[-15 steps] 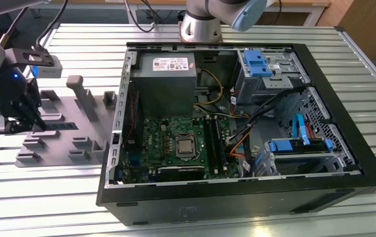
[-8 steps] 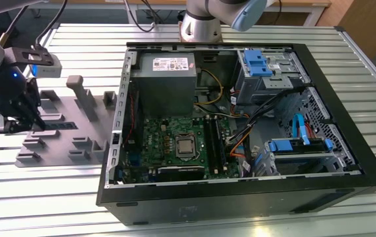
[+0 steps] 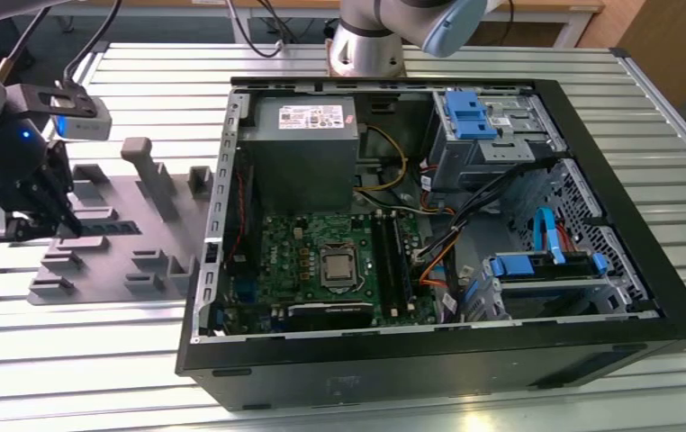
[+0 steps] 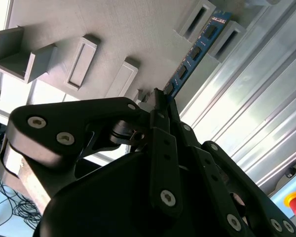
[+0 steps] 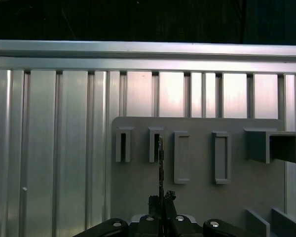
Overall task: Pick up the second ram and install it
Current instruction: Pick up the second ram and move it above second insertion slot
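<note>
No print can be read. A white label point(image 3: 308, 115) lies on the grey power supply point(image 3: 299, 153), just beyond the motherboard point(image 3: 319, 265) inside the computer case point(image 3: 415, 369). Its lines are too small to make out. In the second wrist view, the second ram point(image 4: 191, 55) bears small pale marks point(image 4: 218, 19), also illegible.

My gripper point(image 4: 160, 101) is all matte black links point(image 4: 74, 128) with silver screws point(image 4: 168, 198) (arm point(image 3: 365, 40) is grey, light-blue caps point(image 3: 454, 25)).

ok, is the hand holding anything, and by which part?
Yes: the hand is shut on the second ram, pinching one end across its flat faces; the other end reaches the grey fixture.
</note>
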`<state>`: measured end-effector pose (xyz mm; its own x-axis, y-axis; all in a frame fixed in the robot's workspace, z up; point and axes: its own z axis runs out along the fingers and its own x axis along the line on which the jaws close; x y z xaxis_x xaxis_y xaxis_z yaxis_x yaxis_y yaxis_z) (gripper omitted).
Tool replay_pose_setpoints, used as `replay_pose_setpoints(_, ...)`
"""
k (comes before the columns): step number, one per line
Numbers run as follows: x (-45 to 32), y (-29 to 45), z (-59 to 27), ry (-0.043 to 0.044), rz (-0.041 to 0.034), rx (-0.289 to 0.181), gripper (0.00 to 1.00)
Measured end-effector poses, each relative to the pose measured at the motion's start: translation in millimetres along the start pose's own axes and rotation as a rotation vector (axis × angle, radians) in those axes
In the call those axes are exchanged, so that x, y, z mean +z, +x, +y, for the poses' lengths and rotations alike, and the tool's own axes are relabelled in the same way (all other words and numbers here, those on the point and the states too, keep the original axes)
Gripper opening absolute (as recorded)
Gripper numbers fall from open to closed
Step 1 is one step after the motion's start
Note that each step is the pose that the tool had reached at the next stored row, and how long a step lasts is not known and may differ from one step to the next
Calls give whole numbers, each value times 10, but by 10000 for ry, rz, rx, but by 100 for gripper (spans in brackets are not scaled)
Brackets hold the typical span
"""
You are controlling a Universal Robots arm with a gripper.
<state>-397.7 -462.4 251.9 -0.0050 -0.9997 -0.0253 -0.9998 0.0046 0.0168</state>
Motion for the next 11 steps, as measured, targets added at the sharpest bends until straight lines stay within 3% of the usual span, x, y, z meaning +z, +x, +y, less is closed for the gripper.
replay_pose_setpoints(11,-38,-1,1,-1,1,0,14)
